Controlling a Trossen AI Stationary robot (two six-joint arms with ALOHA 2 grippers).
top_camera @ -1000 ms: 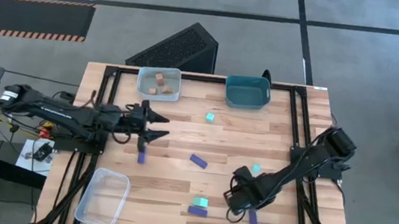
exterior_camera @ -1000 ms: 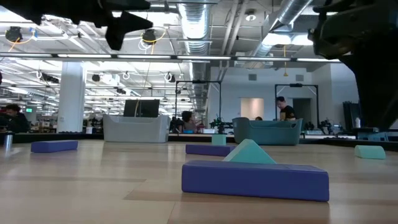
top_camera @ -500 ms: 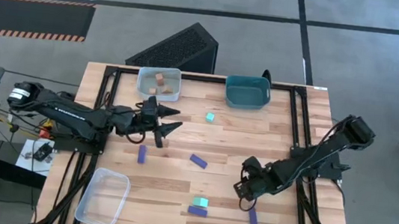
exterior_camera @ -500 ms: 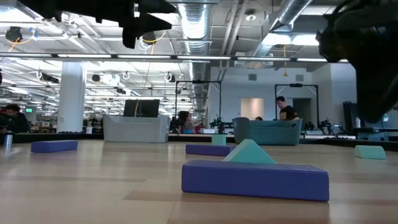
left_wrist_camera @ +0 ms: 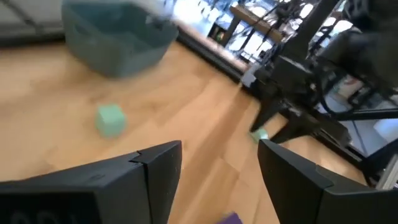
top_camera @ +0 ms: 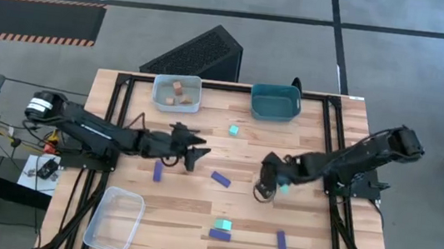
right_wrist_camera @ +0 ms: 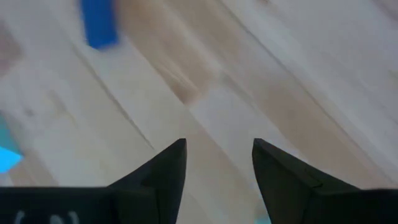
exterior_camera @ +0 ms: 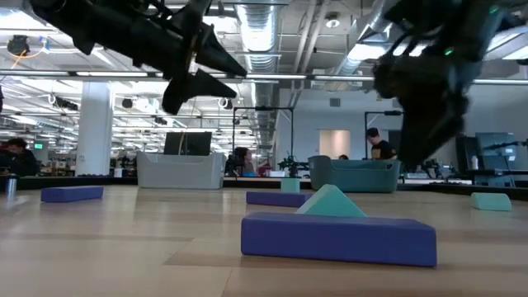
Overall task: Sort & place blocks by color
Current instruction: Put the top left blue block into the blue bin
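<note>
1. Small light teal cube (top_camera: 284, 186), right of the worktop's middle and well short of the right edge, lying just beside the right gripper (top_camera: 265, 182), on the side away from the left edge; near enough that contact cannot be ruled out from above.
2. Right gripper's two dark fingers (right_wrist_camera: 163, 167) parted in the right wrist view, bare wooden worktop (top_camera: 312, 143) between them, nothing held.
3. Judged as the coming grasp: shift of the right gripper toward the far edge to straddle the other small teal cube, near the teal bin. No long axis to match on a cube, so no wrist turn called for.
4. Dark blue elongated bar (top_camera: 221, 178) near the worktop's middle, long axis slanted to the edges, lying between the two grippers.
5. Left gripper (top_camera: 195, 148) just toward the left edge and far side from that bar, fingers (left_wrist_camera: 155, 163) apart and empty in the left wrist view; left arm the nearer one for it.
6. Second dark blue bar (top_camera: 158, 170) toward the left edge, long axis roughly along the left edge.
7. Teal plastic bin (top_camera: 276, 102) at the far edge, right of centre: likely home for the cube.
</note>
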